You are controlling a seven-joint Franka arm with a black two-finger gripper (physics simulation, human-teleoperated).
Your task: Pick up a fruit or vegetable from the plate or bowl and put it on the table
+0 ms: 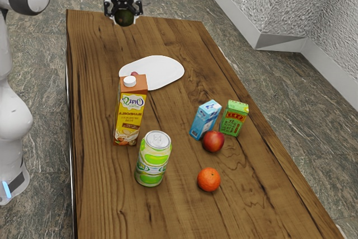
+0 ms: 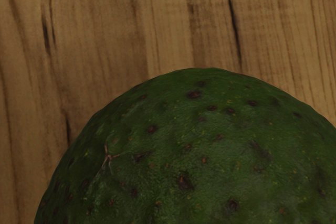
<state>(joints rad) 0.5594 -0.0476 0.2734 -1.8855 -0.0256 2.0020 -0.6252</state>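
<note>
Gripper (image 1: pixel 123 15) at exterior view's upper left — fingers clasping dark green avocado (image 1: pixel 125 20). White plate (image 1: pixel 160 71) apart, on table (image 1: pixel 92 43).

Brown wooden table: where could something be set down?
The table is bare between its far edge and the flat white plate, and nearer the camera than the round orange. Crowded: around the round red apple, small blue carton and small green carton.
</note>
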